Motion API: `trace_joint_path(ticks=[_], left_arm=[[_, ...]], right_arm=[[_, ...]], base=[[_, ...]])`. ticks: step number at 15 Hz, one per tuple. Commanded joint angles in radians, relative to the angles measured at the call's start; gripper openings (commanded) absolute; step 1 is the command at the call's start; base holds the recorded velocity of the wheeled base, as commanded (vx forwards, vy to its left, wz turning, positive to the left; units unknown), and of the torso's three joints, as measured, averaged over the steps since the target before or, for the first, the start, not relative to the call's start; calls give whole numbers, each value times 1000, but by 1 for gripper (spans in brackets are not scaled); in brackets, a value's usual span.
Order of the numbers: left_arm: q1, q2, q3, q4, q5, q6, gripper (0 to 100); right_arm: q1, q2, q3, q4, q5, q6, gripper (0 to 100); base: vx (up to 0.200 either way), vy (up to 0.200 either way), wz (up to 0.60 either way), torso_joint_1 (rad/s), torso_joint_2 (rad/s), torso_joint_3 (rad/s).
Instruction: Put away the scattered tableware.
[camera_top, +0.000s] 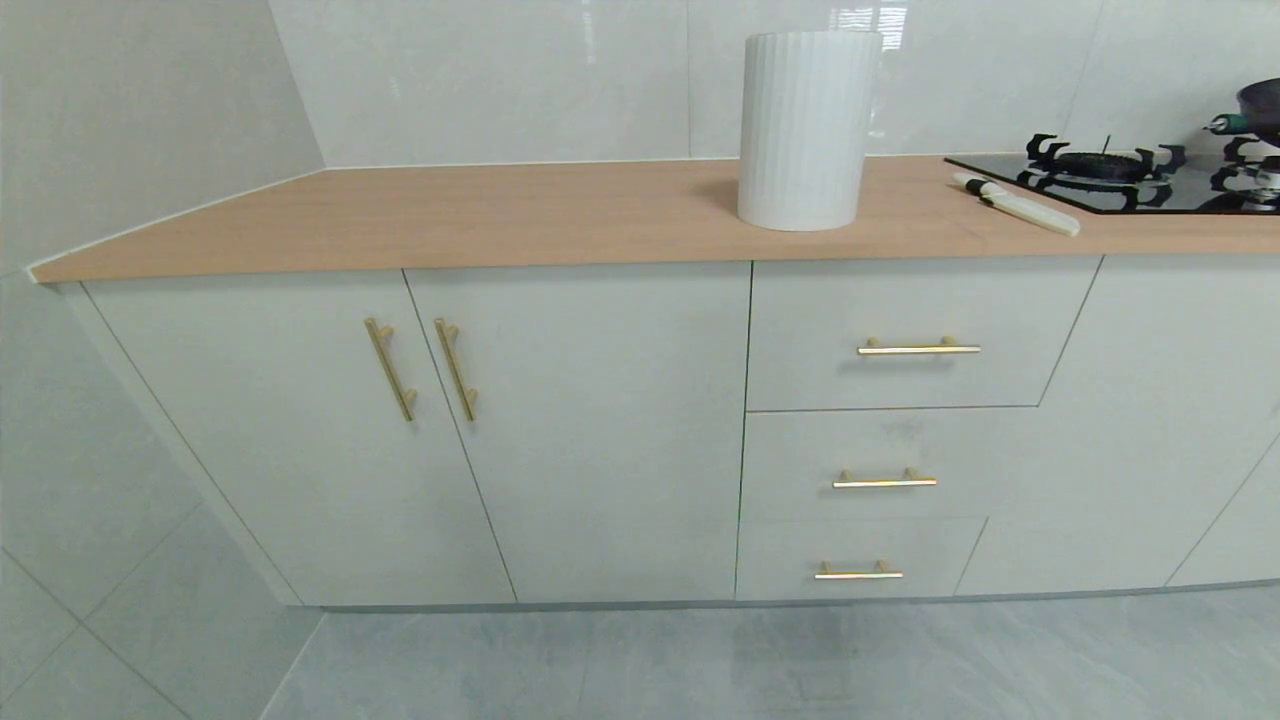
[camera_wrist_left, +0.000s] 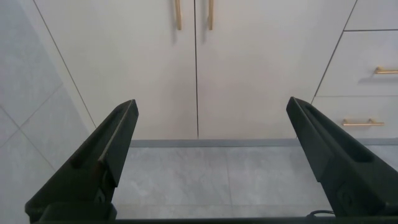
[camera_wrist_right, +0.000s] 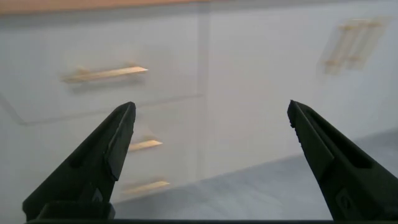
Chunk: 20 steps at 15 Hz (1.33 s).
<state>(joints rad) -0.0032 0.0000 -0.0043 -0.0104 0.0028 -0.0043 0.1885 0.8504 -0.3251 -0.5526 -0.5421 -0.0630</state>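
Note:
A cream-handled knife (camera_top: 1017, 203) lies flat on the wooden countertop (camera_top: 450, 215), just left of the stove. A tall white ribbed canister (camera_top: 805, 128) stands upright on the counter to the knife's left. My left gripper (camera_wrist_left: 211, 112) is open, held low in front of the double cabinet doors (camera_wrist_left: 196, 68) with nothing between its fingers. My right gripper (camera_wrist_right: 211, 112) is also open and empty, facing the drawer fronts (camera_wrist_right: 106, 87).
A black gas stove (camera_top: 1130, 175) sits at the counter's right end with a dark pan (camera_top: 1258, 105) on it. Below are white cabinet doors (camera_top: 430, 420) and three drawers (camera_top: 900, 345) with gold handles. Grey tiled floor (camera_top: 700, 660) lies in front; a wall closes the left side.

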Motion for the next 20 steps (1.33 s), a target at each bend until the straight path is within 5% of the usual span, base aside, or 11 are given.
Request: trace_joint_path(ticks=[1, 8, 15, 20], left_arm=[[0, 2, 1, 0, 0, 0, 100], [0, 2, 0, 0, 0, 0, 100], [0, 2, 0, 0, 0, 0, 100], [0, 2, 0, 0, 0, 0, 100]], right_arm=[[-90, -426, 87, 283, -62, -66, 100], [-195, -837, 278, 484, 36, -87, 100], [-192, -849, 325, 554, 530, 38, 100], [-192, -850, 324, 549, 568, 49, 100]], base=[[0, 0, 0, 0, 0, 0], [0, 0, 0, 0, 0, 0], [0, 0, 0, 0, 0, 0], [0, 0, 0, 0, 0, 0]])
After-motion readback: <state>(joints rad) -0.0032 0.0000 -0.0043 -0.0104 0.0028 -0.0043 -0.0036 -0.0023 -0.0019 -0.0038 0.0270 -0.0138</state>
